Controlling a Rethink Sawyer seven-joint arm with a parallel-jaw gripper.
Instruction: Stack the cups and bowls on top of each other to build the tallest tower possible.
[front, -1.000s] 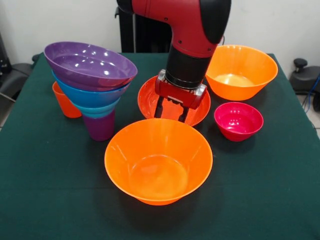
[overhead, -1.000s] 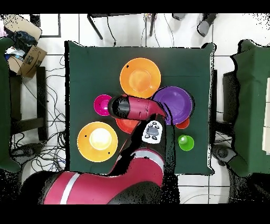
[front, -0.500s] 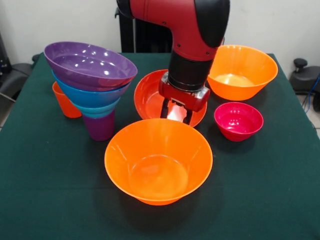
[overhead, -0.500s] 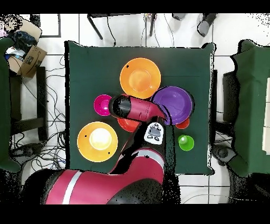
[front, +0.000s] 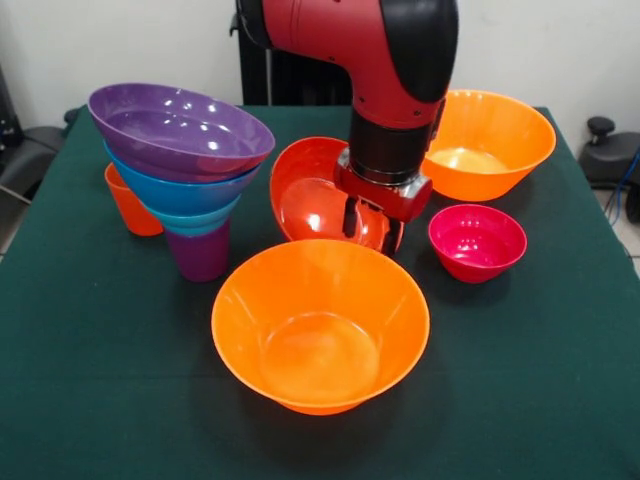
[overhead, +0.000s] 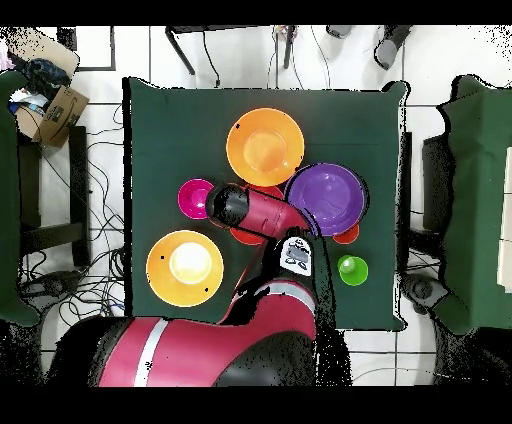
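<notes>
The tower stands at the left: a purple cup (front: 200, 256) carrying a teal bowl (front: 196, 221), a blue bowl (front: 180, 192) and a purple bowl (front: 180, 130), whose top also shows from overhead (overhead: 327, 197). My gripper (front: 368, 226) is open at the near rim of the shallow red-orange bowl (front: 315, 195), which tilts up steeply on its edge. A large orange bowl (front: 320, 325) sits just in front of it. Another large orange bowl (front: 487, 140) and a small magenta bowl (front: 477, 241) are at the right. An orange cup (front: 130, 205) stands behind the tower.
From overhead a green cup (overhead: 351, 270) stands alone near the table's edge, beside the tower. The arm (overhead: 262, 212) covers the red-orange bowl and the gripper there. The two orange bowls (overhead: 265, 146) (overhead: 184, 267) and the magenta bowl (overhead: 195, 198) ring the arm.
The gripper has stayed open at the red-orange bowl's rim and moved a little to the right. The bowl went from lying flat to standing tilted on edge.
</notes>
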